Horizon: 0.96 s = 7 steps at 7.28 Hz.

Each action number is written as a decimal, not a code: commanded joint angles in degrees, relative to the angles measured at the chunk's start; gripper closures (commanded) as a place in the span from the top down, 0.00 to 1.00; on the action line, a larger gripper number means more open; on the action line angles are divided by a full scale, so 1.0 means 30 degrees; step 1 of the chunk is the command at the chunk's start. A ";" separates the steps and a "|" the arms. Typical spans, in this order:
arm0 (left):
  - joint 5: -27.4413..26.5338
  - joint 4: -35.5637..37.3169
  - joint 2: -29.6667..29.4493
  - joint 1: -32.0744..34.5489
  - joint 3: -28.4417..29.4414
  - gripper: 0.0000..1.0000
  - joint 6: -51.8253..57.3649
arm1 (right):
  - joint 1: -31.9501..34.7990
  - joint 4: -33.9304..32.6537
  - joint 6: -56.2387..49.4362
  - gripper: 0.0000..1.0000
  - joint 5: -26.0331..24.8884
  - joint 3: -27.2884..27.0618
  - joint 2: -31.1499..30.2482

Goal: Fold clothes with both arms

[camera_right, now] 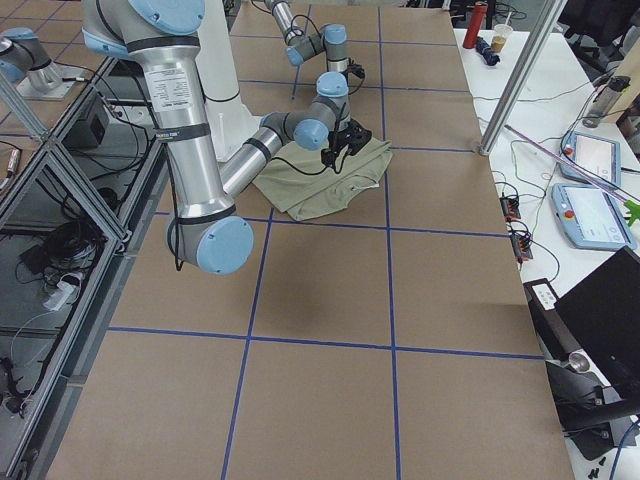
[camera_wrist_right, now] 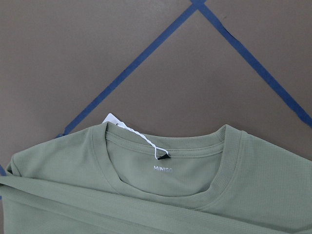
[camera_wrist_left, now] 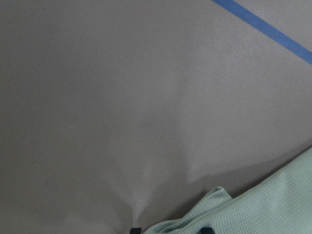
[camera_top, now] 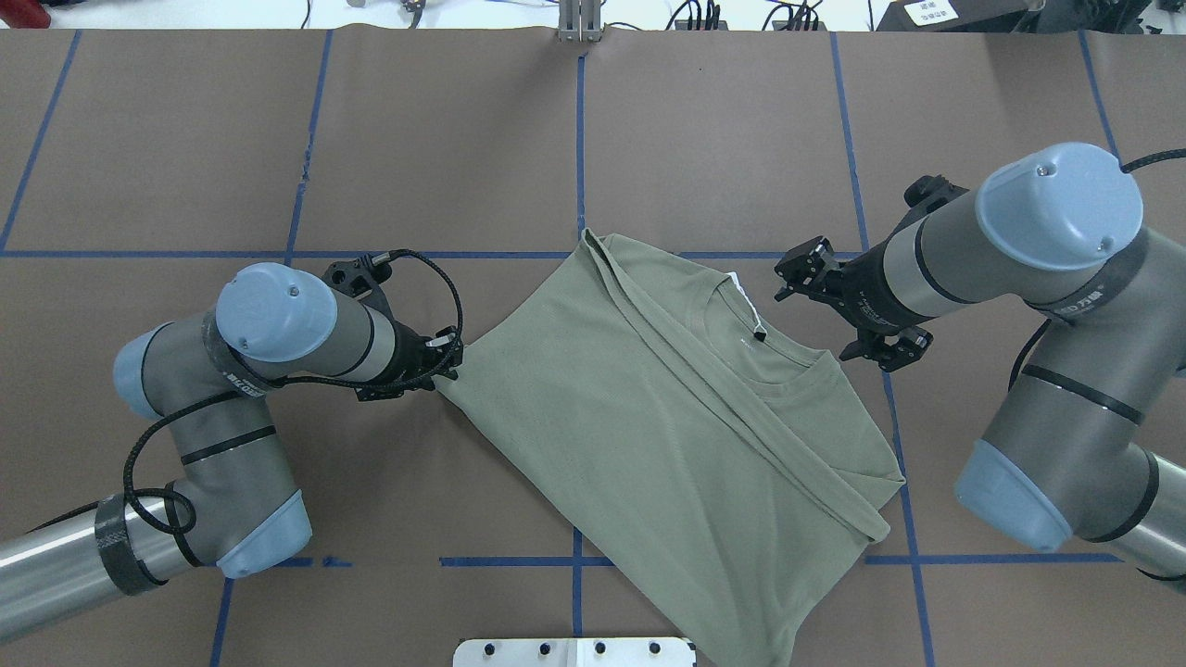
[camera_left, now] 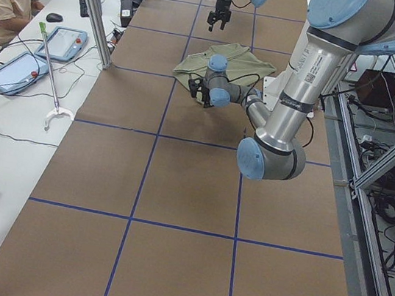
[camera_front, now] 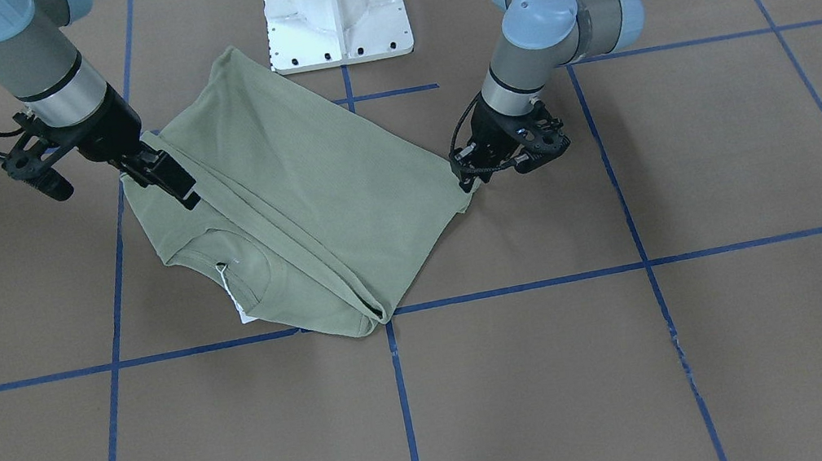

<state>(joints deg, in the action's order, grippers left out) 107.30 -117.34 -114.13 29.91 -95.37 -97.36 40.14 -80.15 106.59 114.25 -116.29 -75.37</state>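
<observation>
Clamping the shirt's (camera_top: pixel 649 417) corner, the left gripper (camera_top: pixel 447 357) may drag folds askew while the right gripper (camera_top: pixel 797 273), wide open, hovers alongside.

Green shirt (camera_wrist_right: pixel 263 185) neckline, white tag (camera_wrist_right: pixel 113 121), blue tape (camera_wrist_right: pixel 141 66).

Brand print "MINISO" in pale lettering, inside the back neck of the sage-green shirt (camera_wrist_right: pixel 263 185).
</observation>
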 commanded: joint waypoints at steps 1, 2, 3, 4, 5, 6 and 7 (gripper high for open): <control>-0.0489 0.0002 -0.0012 0.0107 0.0005 0.00 0.0634 | 0.0039 -0.0002 0.0037 1.00 0.0001 0.0003 0.0016; -0.0609 0.0031 -0.0012 0.0484 0.0179 0.00 0.1479 | 0.0068 -0.0002 0.0066 1.00 0.0001 0.0090 0.0074; -0.0900 0.0060 -0.0070 0.1242 0.0180 0.00 0.2358 | 0.0126 -0.0263 0.0066 1.00 0.0001 0.0120 0.0220; -0.1077 0.0060 -0.0303 0.2091 0.0296 0.00 0.3585 | 0.0185 -0.0382 0.0037 1.00 0.0001 0.0091 0.0221; -0.1456 -0.0085 -0.1668 0.3579 0.1342 0.00 0.4177 | 0.0185 -0.0383 0.0066 1.00 -0.0057 0.0091 0.0221; -0.1459 -0.0173 -0.3973 0.4725 0.3962 0.00 0.4154 | 0.0272 -0.0383 0.0066 1.00 -0.0057 0.0091 0.0221; -0.1488 -0.0377 -0.5678 0.5432 0.6251 0.00 0.4067 | 0.0447 -0.0354 0.0066 1.00 -0.0086 0.0062 0.0250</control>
<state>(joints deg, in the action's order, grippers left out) 103.07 -117.88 -124.49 42.78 -84.80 -85.35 40.99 -81.25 106.78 114.08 -116.02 -74.69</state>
